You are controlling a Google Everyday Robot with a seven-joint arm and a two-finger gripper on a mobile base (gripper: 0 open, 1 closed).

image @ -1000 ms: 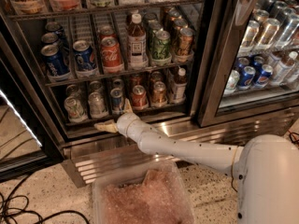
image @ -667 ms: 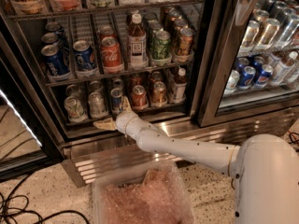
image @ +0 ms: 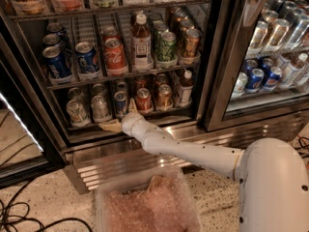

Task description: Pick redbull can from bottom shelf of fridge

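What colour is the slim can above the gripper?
Blue and silver redbull can, camera view; gripper just below.

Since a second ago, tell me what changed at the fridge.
The gripper moved slightly, level, at the bottom shelf, its open fingers now just under the redbull can; it has taken hold of nothing. The can and the floor bin stayed put.
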